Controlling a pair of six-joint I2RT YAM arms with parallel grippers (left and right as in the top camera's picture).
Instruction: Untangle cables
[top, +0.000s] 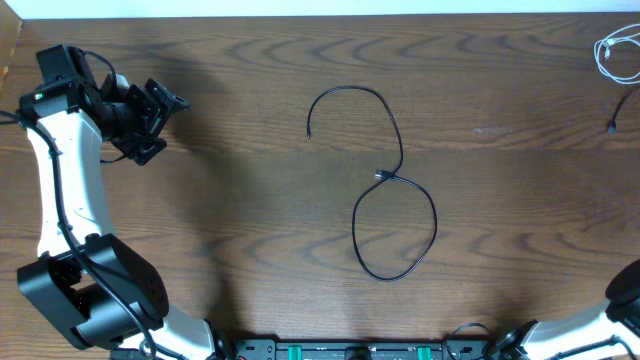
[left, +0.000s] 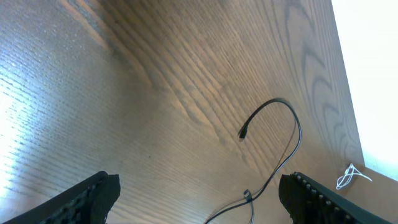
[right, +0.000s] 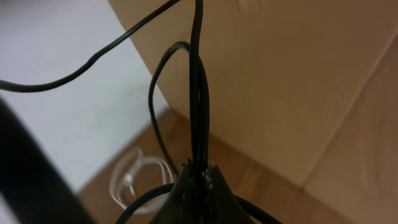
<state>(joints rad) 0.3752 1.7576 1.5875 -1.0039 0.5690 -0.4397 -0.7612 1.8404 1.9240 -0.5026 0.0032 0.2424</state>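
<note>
Left tool (top: 160, 125) released, jaws spread wide, hovering above the far left of the table (top: 250, 230), well apart from any cord. Right tool (right: 199, 180) clenched tight, off beyond the near right corner. Black cords (right: 198, 93) rising past its tips in the right wrist view; impossible to tell whether pinched there or merely passing in front.

Mid-table: one black cable (top: 400, 150), lying loose in an S. Free end (top: 310, 135) curling to the left on the far side, small plug (top: 383, 177) resting right at the spot closing the near loop. Far right corner: white cable (top: 618, 55) bunched in a small coil and, just nearer, the tip of a second black cable (top: 612, 125) running off the right edge. Mid-table cable well apart from the other two, so probably most of the separating done. Likely left to do: opening that near loop.

To do it well: bring the left tool rightward and low, jaws wide until astride the cord. Aim for the free end on the far left of the curve rather than the crossing, with two strands touching there and both easy to nip. Close gently on one strand only, then draw leftward, slowly enough to slide the plug out of the loop without snagging. Watch for the thin cord skating on the smooth wood instead of lifting.
</note>
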